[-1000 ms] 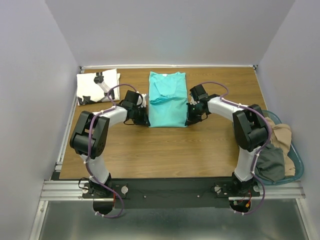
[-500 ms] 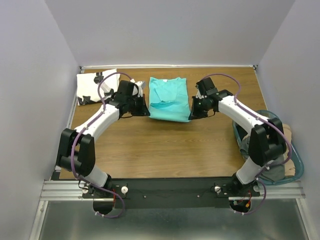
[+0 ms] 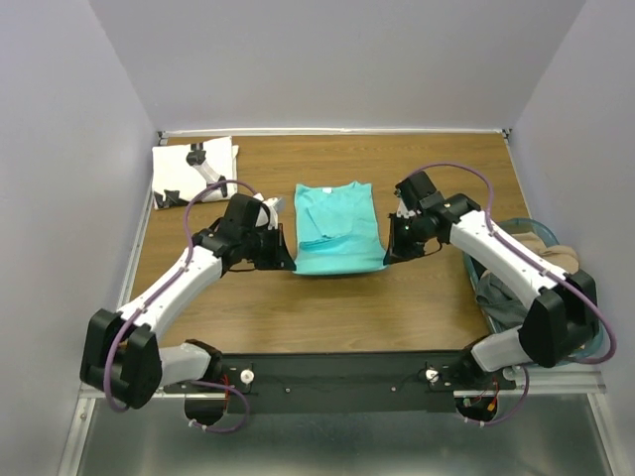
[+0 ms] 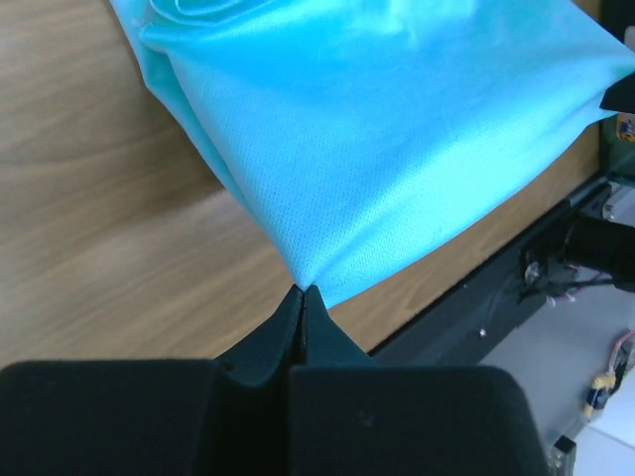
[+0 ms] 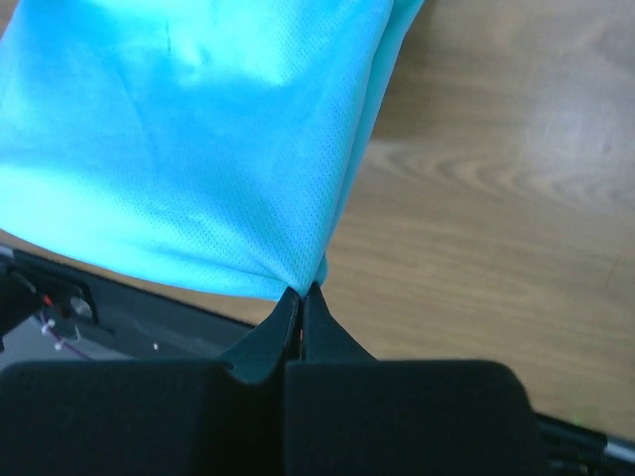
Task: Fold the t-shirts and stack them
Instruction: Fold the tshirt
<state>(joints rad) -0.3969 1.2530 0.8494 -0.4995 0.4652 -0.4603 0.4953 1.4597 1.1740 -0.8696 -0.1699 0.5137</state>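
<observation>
Tabletop [image 3: 397,307] of brown wood grain spreads before me. My two arms reach across it from the near edge, elbows bent outward so that the wrists face each other over the work. Between them lies the turquoise t-shirt [image 3: 337,223], folded into a narrow panel at mid-tabletop with its neckline toward the far side. The white t-shirt [image 3: 193,169] with black marks sits folded in the far left corner, well apart; I judge that to be where the stack is meant to stand. Off the right edge, a basket [image 3: 598,337] holds more clothes. My left gripper [image 4: 301,291] is clamped tight on the near left corner of the turquoise t-shirt, and my right gripper [image 5: 301,290] is pinched just as tight on the near right corner. The wrist views show the cloth drawn to a point in each. Gripping both hem corners at once holds that edge taut and level, so, as I judge it, the lower half can be carried toward the collar in one even fold. Both wrists are raised above the table, fingers angled down toward the wood.
</observation>
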